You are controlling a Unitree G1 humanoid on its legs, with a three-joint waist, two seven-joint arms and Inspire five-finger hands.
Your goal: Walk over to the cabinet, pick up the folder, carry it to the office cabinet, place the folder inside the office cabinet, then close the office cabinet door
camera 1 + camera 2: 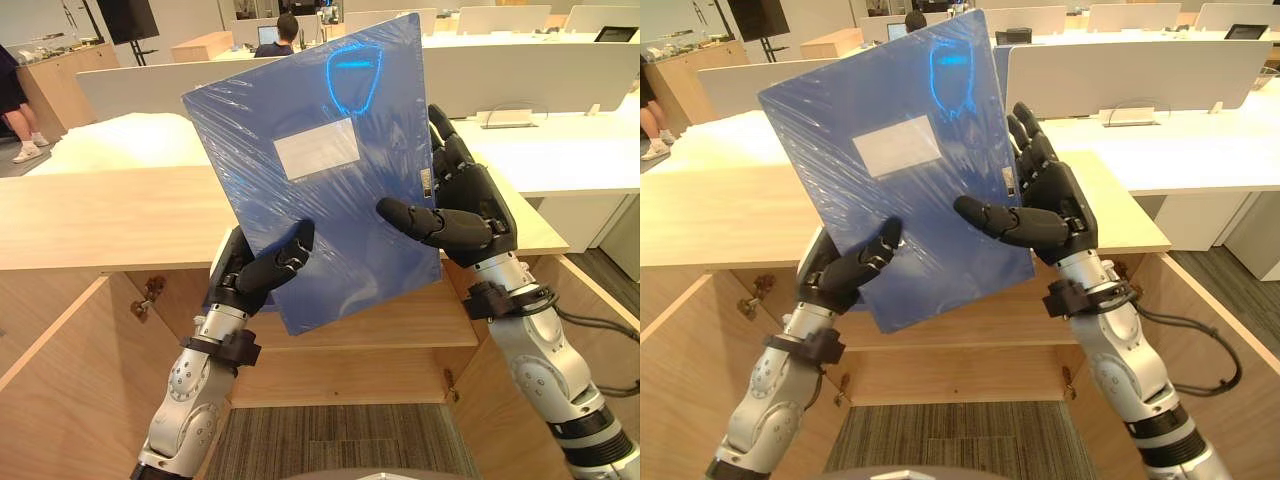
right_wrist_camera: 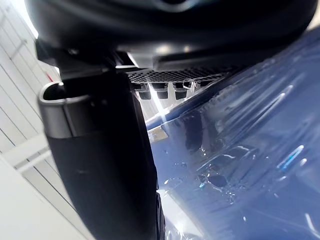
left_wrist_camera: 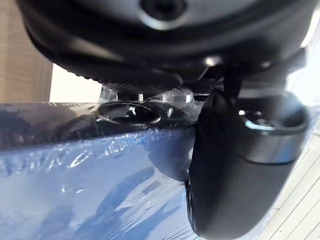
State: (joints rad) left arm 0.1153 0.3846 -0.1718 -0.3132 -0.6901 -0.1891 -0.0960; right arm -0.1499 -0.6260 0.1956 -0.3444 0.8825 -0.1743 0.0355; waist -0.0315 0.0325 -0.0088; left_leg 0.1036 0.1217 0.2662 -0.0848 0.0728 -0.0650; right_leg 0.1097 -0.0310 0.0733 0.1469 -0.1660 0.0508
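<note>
The left hand pinches the folder (image 1: 330, 190) at centre frame, at its lower edge, right hand (image 1: 462, 215) open at its right edge; seemingly light, stiff (film-wrapped, probably slippery), so grip edges.

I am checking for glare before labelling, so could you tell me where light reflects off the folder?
Left eye view: a bright ring of glare sits near the top of the folder, held by the left hand; right eye view: the same ring; both wrist views: small glints on its wrinkled wrap.
</note>
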